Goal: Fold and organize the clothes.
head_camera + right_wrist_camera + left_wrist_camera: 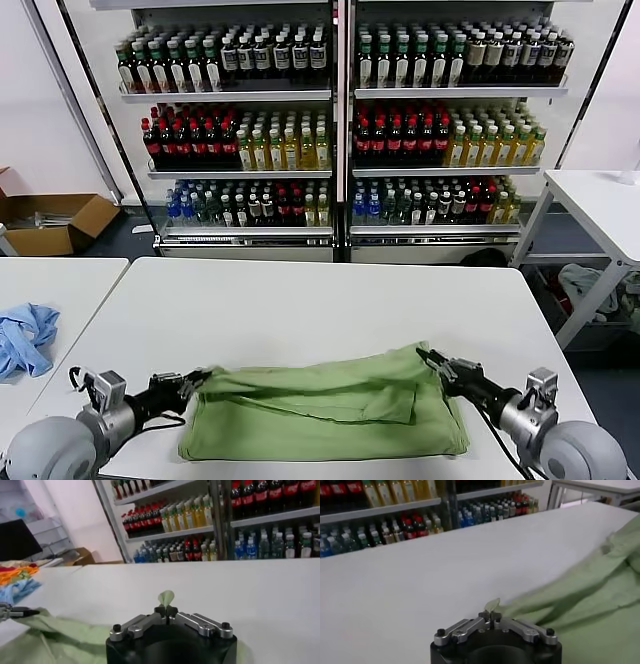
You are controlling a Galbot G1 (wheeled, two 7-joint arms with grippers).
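The light green polo shirt [320, 410] lies folded into a wide band on the white table [320, 300] near its front edge. My left gripper [203, 377] is shut on the shirt's left upper corner. In the left wrist view a green tip pokes out between its fingers [491, 615], and the shirt [590, 590] spreads away from it. My right gripper [427, 357] is shut on the shirt's right upper corner. A green tip also shows at my right gripper [166, 611] in the right wrist view, with the shirt [60, 635] below.
A light blue cloth [25, 338] lies on a second table at the left. Shelves of bottles [340, 120] stand behind the table. A cardboard box [55, 222] sits on the floor at the left. Another white table [600, 200] stands at the right.
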